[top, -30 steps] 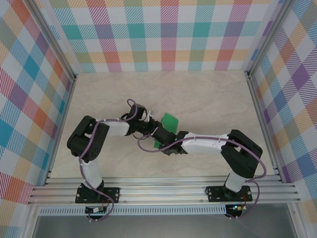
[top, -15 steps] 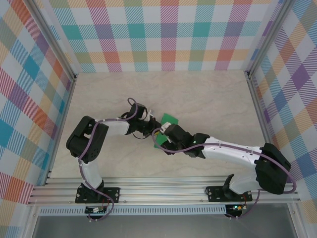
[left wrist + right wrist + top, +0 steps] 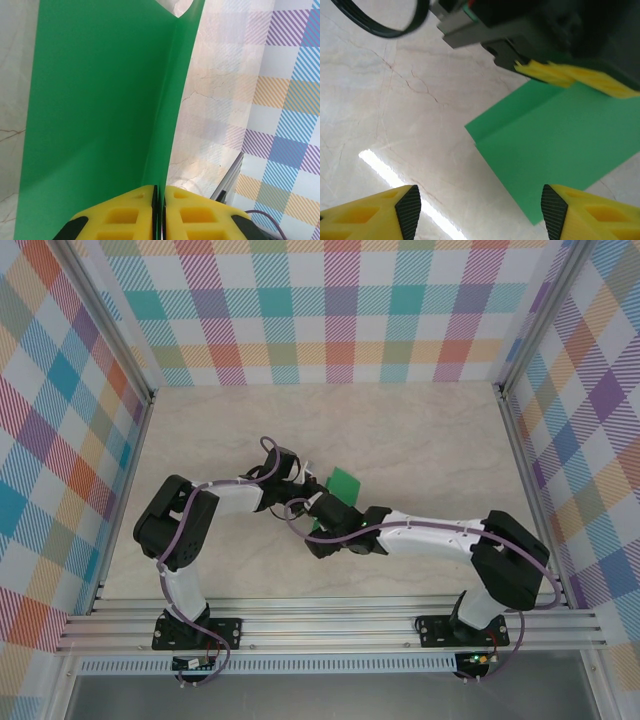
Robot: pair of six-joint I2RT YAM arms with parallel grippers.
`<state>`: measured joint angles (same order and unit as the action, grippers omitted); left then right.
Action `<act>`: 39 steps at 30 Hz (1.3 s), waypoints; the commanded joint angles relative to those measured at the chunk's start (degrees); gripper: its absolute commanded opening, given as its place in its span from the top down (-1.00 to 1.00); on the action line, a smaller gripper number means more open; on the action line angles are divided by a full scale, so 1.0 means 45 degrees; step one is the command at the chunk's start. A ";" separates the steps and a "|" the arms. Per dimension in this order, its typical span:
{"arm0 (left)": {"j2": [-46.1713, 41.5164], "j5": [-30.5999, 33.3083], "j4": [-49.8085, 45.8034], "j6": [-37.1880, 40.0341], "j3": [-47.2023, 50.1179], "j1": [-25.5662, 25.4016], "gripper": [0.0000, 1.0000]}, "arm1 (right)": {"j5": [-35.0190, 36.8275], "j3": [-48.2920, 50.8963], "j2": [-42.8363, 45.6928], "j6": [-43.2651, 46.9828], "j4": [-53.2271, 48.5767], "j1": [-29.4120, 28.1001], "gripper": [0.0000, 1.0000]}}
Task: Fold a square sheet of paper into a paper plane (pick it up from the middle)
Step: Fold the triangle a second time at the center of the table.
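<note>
Inside the left tool [image 3: 159, 210], pinched at its crease, the paper [image 3: 100, 100] is steadied — probably for pressing the fold — while the right tool [image 3: 477, 215] hangs spread just beside its corner.

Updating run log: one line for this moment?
left gripper: shut on green paper | green paper: creased | right gripper: open, empty, above table beside green paper

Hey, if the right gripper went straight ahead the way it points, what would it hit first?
Most likely the square sheet of paper, pinched in the left gripper. Depth is unclear, so the right gripper might touch the table just beside it instead.
</note>
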<state>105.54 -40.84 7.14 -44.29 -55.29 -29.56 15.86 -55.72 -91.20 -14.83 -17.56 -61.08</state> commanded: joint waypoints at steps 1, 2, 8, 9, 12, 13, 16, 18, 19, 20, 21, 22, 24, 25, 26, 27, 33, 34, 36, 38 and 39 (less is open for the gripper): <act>-0.0347 0.0057 -0.0311 -0.0190 -0.0262 -0.0147 0.73 | 0.1508 -0.0700 -0.0657 -0.0288 -0.0165 -0.0271 -0.35; -0.0348 0.0037 -0.0335 -0.0181 -0.0294 -0.0150 0.73 | 0.1925 -0.0876 -0.0889 -0.0399 -0.0312 -0.0311 -0.34; -0.0367 0.0042 -0.0492 -0.0156 -0.0354 -0.0150 0.73 | 0.3270 -0.1211 -0.1399 -0.0764 -0.0647 -0.0577 -0.23; -0.0348 0.0031 -0.0470 -0.0157 -0.0363 -0.0168 0.72 | 0.3409 -0.1244 -0.1413 -0.0786 -0.0677 -0.0587 -0.20; -0.0290 0.0018 -0.0526 -0.0135 -0.0408 -0.0169 0.72 | 0.3672 -0.1236 -0.1394 -0.0835 -0.0669 -0.0607 -0.09; -0.0262 0.0022 -0.0567 -0.0125 -0.0428 -0.0169 0.72 | 0.3698 -0.1230 -0.1372 -0.0826 -0.0668 -0.0613 -0.06; -0.0226 0.0013 -0.0568 -0.0113 -0.0444 -0.0188 0.71 | 0.3726 -0.1191 -0.1243 -0.0758 -0.0653 -0.0607 0.02; -0.0231 0.0031 -0.0599 -0.0115 -0.0440 -0.0189 0.71 | 0.3770 -0.1138 -0.1114 -0.0704 -0.0693 -0.0617 0.06; -0.0230 0.0042 -0.0609 -0.0111 -0.0440 -0.0189 0.71 | 0.3779 -0.1114 -0.1048 -0.0707 -0.0692 -0.0609 0.09; -0.0233 0.0069 -0.0607 -0.0100 -0.0445 -0.0189 0.71 | 0.3796 -0.1079 -0.1014 -0.0689 -0.0702 -0.0609 0.12; -0.0230 0.0091 -0.0645 -0.0091 -0.0463 -0.0189 0.71 | 0.3767 -0.1091 -0.0964 -0.0669 -0.0719 -0.0607 0.13; -0.0230 0.0091 -0.0677 -0.0079 -0.0459 -0.0189 0.70 | 0.3766 -0.1103 -0.0926 -0.0674 -0.0765 -0.0618 0.13; -0.0230 0.0155 -0.0758 -0.0050 -0.0482 -0.0189 0.70 | 0.3716 -0.1159 -0.0895 -0.0621 -0.0865 -0.0611 0.13; -0.0227 0.0184 -0.0799 -0.0047 -0.0468 -0.0189 0.70 | 0.3699 -0.1190 -0.0886 -0.0629 -0.0918 -0.0608 0.12; -0.0230 0.0217 -0.0805 -0.0036 -0.0487 -0.0189 0.71 | 0.3616 -0.1174 -0.0856 -0.0569 -0.0936 -0.0608 0.07; -0.0220 0.0212 -0.0819 -0.0021 -0.0489 -0.0189 0.70 | 0.3499 -0.1126 -0.0795 -0.0535 -0.0874 -0.0613 0.02; -0.0204 0.0208 -0.0863 -0.0020 -0.0548 -0.0189 0.70 | 0.3492 -0.1224 -0.0649 -0.0535 -0.0869 -0.0605 0.03; -0.0210 0.0221 -0.0863 -0.0022 -0.0546 -0.0189 0.70 | 0.3487 -0.1266 -0.0680 -0.0532 -0.0863 -0.0617 0.04; -0.0211 0.0212 -0.0863 -0.0020 -0.0546 -0.0208 0.70 | 0.3487 -0.1373 -0.0782 -0.0531 -0.0866 -0.0628 0.02; -0.0211 0.0209 -0.0880 -0.0020 -0.0556 -0.0209 0.70 | 0.3488 -0.1528 -0.0943 -0.0493 -0.0930 -0.0714 -0.03; -0.0215 0.0208 -0.0883 -0.0021 -0.0565 -0.0208 0.70 | 0.3488 -0.1623 -0.1048 -0.0490 -0.0963 -0.0760 -0.04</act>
<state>105.54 -39.81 4.45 -44.31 -56.21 -29.71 31.48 -60.60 -95.83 -17.26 -21.17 -63.59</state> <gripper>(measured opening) 0.148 0.517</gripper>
